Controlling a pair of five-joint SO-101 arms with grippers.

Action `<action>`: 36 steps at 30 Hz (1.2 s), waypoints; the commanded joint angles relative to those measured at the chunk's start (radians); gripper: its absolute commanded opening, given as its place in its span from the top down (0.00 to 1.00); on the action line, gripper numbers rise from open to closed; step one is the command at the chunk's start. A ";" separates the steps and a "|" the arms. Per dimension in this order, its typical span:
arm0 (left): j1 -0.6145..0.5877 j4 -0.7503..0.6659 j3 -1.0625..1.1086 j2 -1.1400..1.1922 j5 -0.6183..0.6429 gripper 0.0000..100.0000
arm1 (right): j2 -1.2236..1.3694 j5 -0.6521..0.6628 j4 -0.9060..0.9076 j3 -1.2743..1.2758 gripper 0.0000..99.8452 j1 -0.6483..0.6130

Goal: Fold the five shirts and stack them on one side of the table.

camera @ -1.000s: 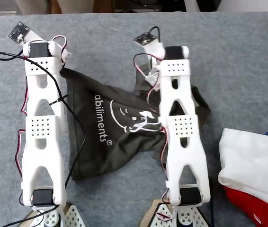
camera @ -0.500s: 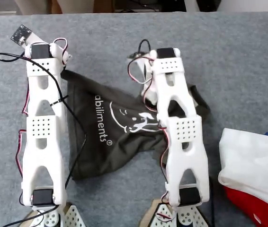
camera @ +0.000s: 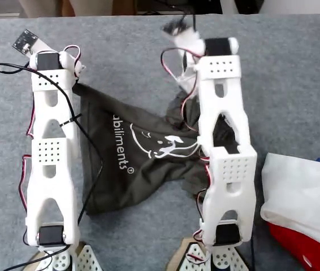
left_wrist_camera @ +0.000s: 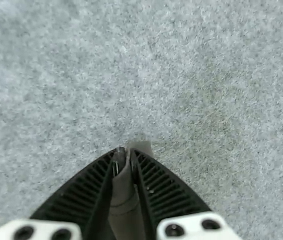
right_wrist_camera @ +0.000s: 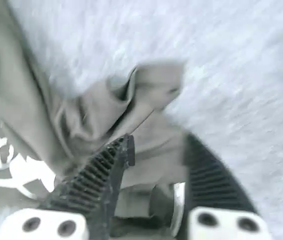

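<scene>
High: dark shirt (camera: 137,164) lies mid-table (camera: 295,73) between both arms; white shirt (camera: 301,192) and red shirt (camera: 301,248) at 4 o'clock.
Left wrist: left gripper (left_wrist_camera: 125,150) pinches a thin fold of it.
Right wrist: right gripper (right_wrist_camera: 159,145) opens over its bunched cloth.

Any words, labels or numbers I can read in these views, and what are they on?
On the dark shirt: one line of white lettering, a brand mark with a registered sign, so not quoted, beside a white line drawing.
On the white garment and the red garment: no print to be seen.
</scene>
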 commanded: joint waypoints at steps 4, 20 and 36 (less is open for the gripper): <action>-0.006 -0.017 -0.038 -0.018 -0.005 0.98 | 0.130 -0.069 -0.190 -0.111 0.78 0.022; -0.008 -0.017 -0.038 -0.018 -0.005 0.98 | 0.472 -0.259 -0.204 -0.331 0.78 0.050; -0.008 -0.018 -0.038 -0.018 -0.006 0.98 | 0.496 -0.229 -0.226 -0.326 0.78 0.028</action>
